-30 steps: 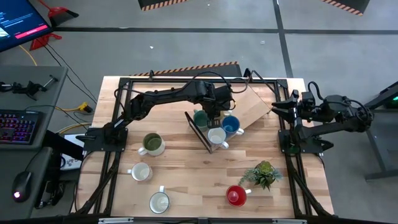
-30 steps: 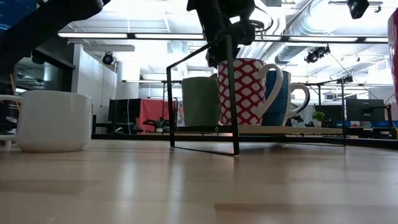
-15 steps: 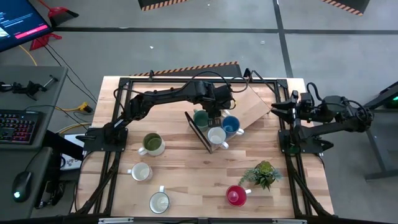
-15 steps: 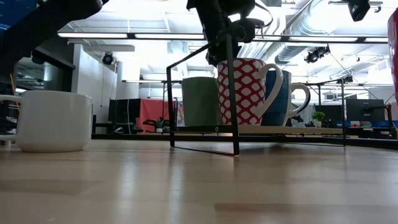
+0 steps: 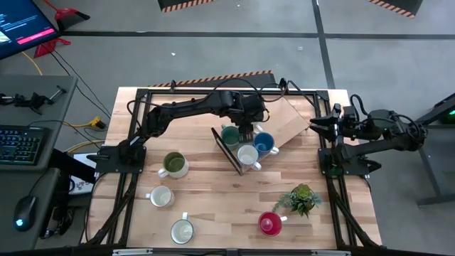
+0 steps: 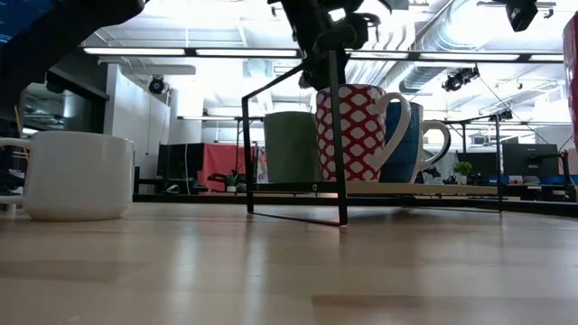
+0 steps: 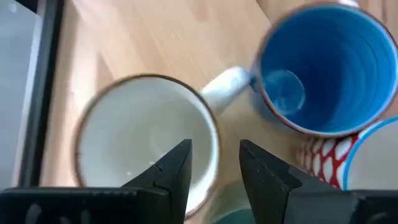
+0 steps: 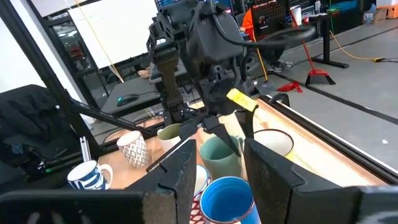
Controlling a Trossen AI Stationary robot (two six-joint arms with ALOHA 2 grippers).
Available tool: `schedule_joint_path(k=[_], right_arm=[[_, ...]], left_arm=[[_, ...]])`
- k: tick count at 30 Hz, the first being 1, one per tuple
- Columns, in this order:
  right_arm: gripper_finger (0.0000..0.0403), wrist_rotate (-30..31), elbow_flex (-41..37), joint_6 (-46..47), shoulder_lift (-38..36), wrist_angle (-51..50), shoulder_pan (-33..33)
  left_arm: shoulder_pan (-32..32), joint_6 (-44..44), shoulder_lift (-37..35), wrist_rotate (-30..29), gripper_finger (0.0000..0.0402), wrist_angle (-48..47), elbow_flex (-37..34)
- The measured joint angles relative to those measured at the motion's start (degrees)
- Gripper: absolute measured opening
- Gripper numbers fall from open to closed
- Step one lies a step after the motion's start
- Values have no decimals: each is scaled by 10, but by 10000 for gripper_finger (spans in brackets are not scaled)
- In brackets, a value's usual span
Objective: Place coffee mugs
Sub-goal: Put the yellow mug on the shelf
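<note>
Since a second ago the left gripper (image 5: 245,129) has let go: its two fingers (image 7: 176,169) now stand parted with a clear gap on either side of the rim of the cream mug (image 7: 146,137), holding nothing, and in the low view it has lifted a little above the black wire rack (image 6: 336,135). The mugs themselves have not shifted.

Nearest in the low view, a white mug (image 6: 77,175) sits on the wooden worktop (image 6: 289,271). Behind it the rack carries a green mug (image 6: 291,147), a red-and-white patterned mug (image 6: 357,134) and a blue mug (image 6: 406,144), all upright and close together.

From above, that cluster lies near the middle of the worktop, on a slanted wooden board (image 5: 288,122), with the left gripper directly over it. Loose mugs stand apart on the front half: an olive mug (image 5: 173,164), a pale mug (image 5: 161,195), another pale mug (image 5: 182,230) and a red mug (image 5: 270,223), with a small potted plant (image 5: 301,198) just beside the red one.

The right gripper (image 5: 318,124) waits at the right edge of the worktop, fingers parted and empty, facing the cluster.

Beyond the worktop lies a grey floor; at the left a side desk holds a keyboard (image 5: 20,145) and a mouse (image 5: 25,210). The low view shows an open workshop with ceiling ducts and strip lights.
</note>
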Motion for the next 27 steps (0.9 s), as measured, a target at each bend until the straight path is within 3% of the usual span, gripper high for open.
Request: schedule_joint_path(k=[5, 12, 16, 22, 27], right_arm=[[124, 0, 0, 2, 0, -5, 0], [124, 0, 0, 2, 0, -4, 0], [124, 0, 0, 2, 0, -4, 0], [124, 0, 0, 2, 0, -4, 0], [124, 13, 0, 2, 0, -4, 0]], left_arm=[[4, 6, -13, -24, 125, 5, 0], [32, 37, -30, -112, 125, 17, 0], [65, 21, -30, -97, 120, 18, 0], [104, -51, -30, -18, 99, 17, -1], [110, -64, -26, -8, 86, 15, -2]])
